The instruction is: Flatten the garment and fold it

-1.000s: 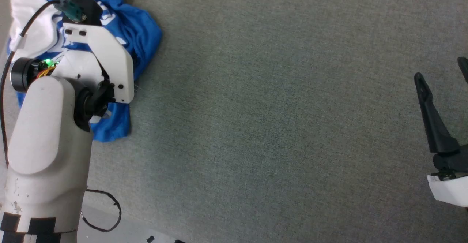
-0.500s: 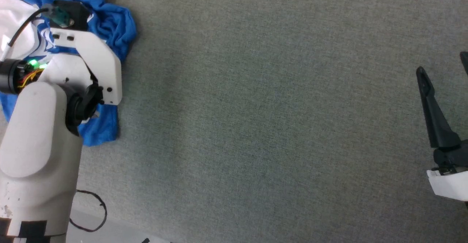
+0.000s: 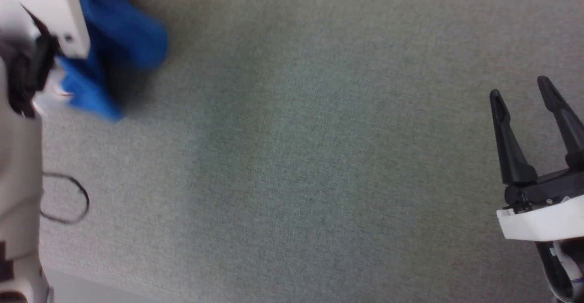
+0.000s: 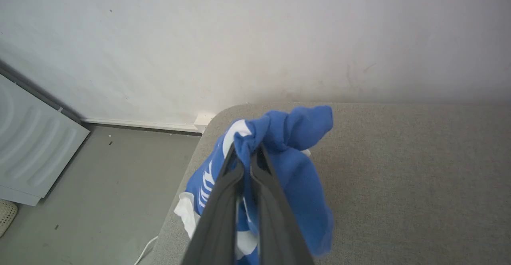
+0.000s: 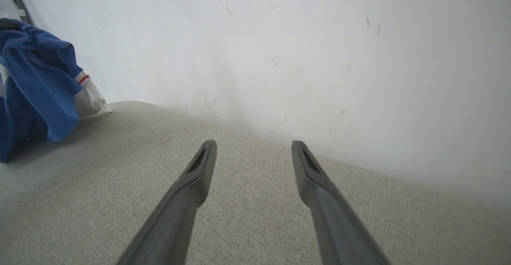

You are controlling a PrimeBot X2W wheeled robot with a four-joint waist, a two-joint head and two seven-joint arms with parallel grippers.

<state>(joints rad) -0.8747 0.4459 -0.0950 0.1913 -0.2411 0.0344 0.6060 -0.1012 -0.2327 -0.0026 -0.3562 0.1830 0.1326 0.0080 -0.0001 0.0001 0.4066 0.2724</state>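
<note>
The garment (image 4: 295, 177), a royal-blue shirt with white lettering and white trim, hangs bunched from my left gripper (image 4: 245, 153), whose two dark fingers are shut on a fold of it well above the grey cushion. In the head view the garment (image 3: 118, 43) is a blurred blue mass at the top left beside my white left wrist. The right wrist view shows the garment (image 5: 36, 81) raised at its far left, a red-striped white cuff dangling. My right gripper (image 3: 520, 95) stands open over bare fabric at the right, nothing between its fingers (image 5: 201, 161).
The grey upholstered surface (image 3: 296, 157) spreads wide between the arms. A white wall (image 5: 279, 37) runs along its far side. Left of the cushion's corner lie bare floor (image 4: 100, 185) and a pale ribbed panel (image 4: 32, 149). A black cable loop (image 3: 68, 200) hangs by my left arm.
My left gripper has shut on the garment and lifted it off the surface. The head view has shifted, so the right gripper shows more fully.
</note>
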